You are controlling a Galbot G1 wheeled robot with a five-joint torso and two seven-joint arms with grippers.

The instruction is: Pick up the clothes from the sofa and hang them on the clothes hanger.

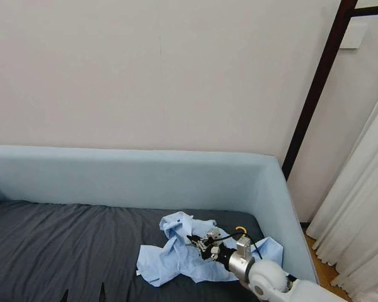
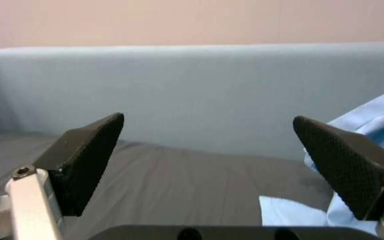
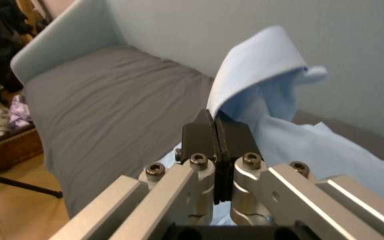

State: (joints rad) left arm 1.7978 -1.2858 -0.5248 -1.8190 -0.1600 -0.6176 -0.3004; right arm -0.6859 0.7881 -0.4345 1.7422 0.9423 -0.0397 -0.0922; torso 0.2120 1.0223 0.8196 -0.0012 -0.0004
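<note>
Blue shirt (image 1: 170, 253) on the sofa (image 1: 113, 179) (crumpled) is pinched by the right hand (image 3: 215, 125); left hand (image 2: 207, 120) gapes.

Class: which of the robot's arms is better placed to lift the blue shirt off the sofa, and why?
Right. The right gripper is shut on a fold of the blue shirt. The left gripper is open over the bare sofa seat, beside the shirt, holding nothing.

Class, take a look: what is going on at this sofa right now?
The right gripper is shut on a fold of the light blue shirt, which lies crumpled on the sofa seat near its right end. The left gripper hangs open over the seat, holding nothing.
</note>
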